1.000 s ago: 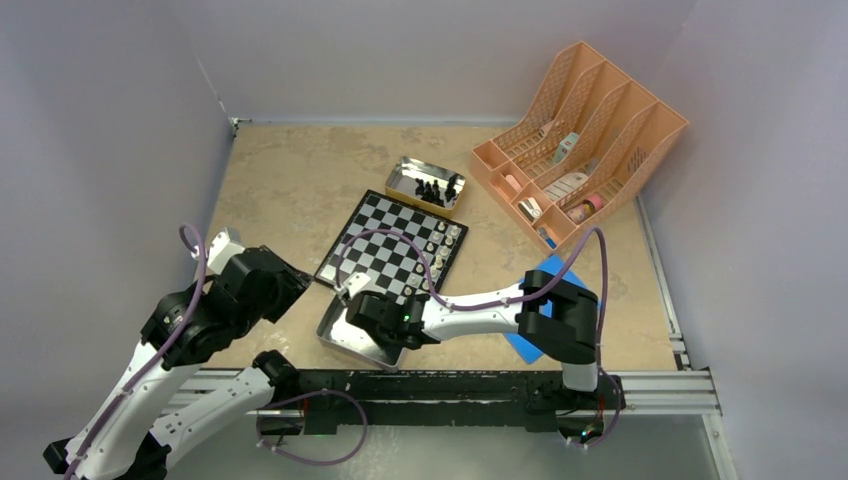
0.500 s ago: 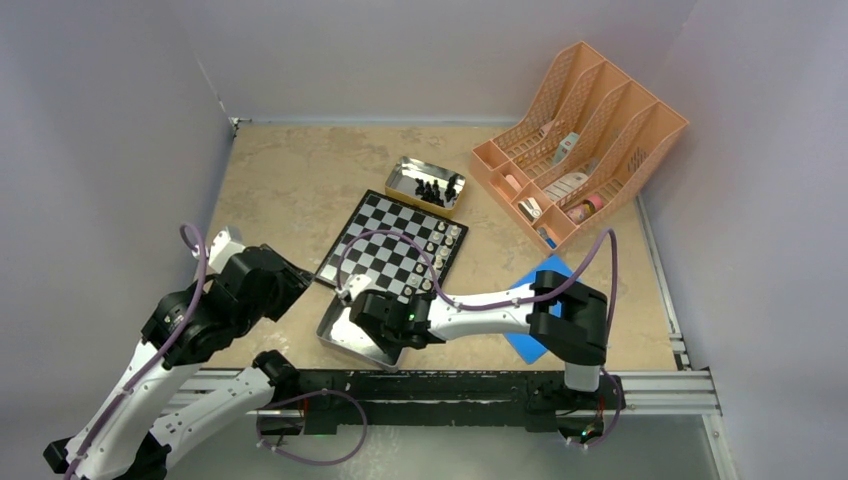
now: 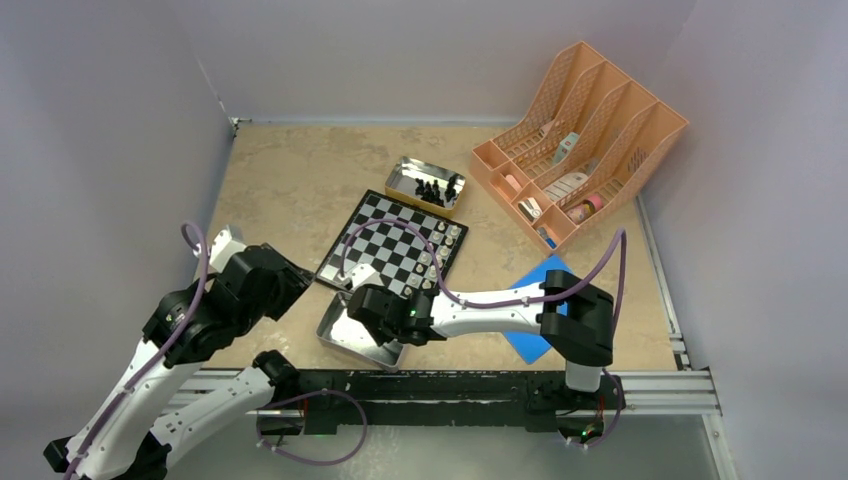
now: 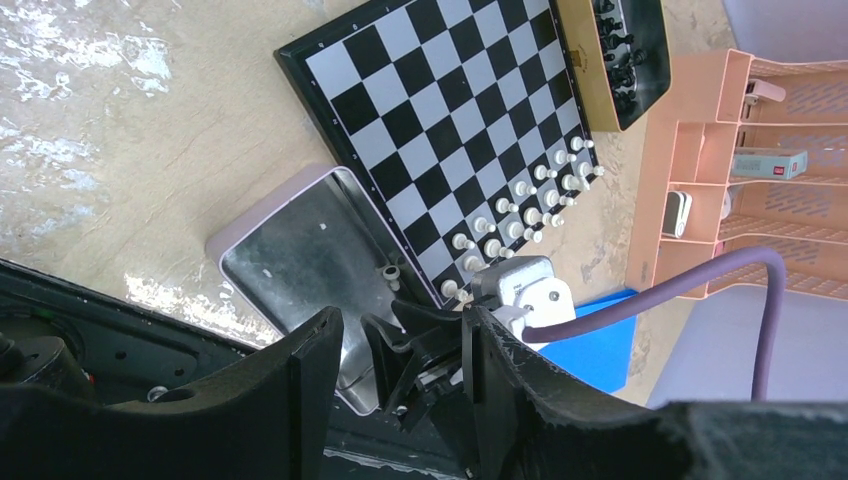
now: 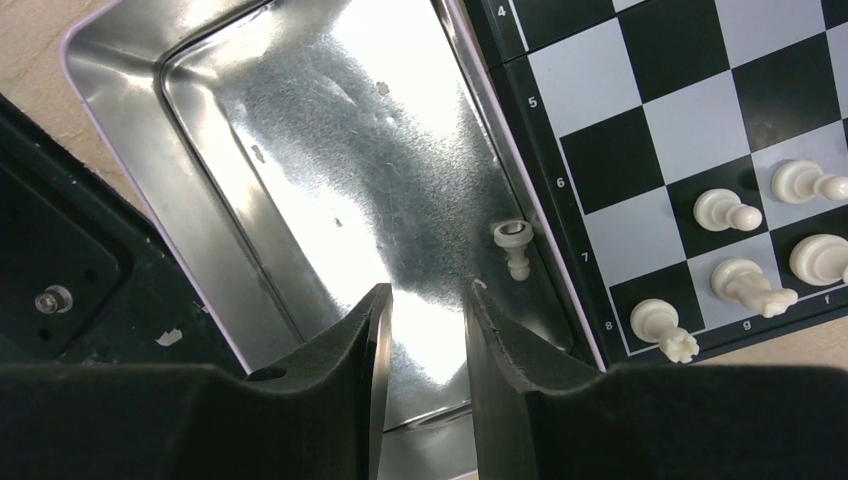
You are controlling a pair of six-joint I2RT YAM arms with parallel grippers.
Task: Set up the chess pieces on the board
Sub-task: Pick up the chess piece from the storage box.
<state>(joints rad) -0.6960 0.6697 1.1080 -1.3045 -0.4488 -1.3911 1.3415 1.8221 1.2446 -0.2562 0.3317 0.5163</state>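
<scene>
A: One little white piece lies on its side in the shiny near tin, the one closest to you. It is tight against the tin's wall on the board side. Your right claw hangs just beside it, fingers apart, holding nothing.

B: And my left claw?

A: Your left claw hangs off to the left of that tin. It is open and empty too.

B: What could go wrong?

A: The piece is tiny, smooth and round, and the tin floor is slick metal. I think a crooked pinch could make it squirt away or roll. It is so near the wall that a finger may bump the tin. That could push the tin into the board and shake the white pieces standing there.

B: What is farther out?

A: The board is flat, with black and white squares. The white pieces stand along its right edge. Behind it a far tin, also shiny, holds the black pieces. None of those are on the board yet. Past that sits an orange plastic rack with holes in its sides.
</scene>
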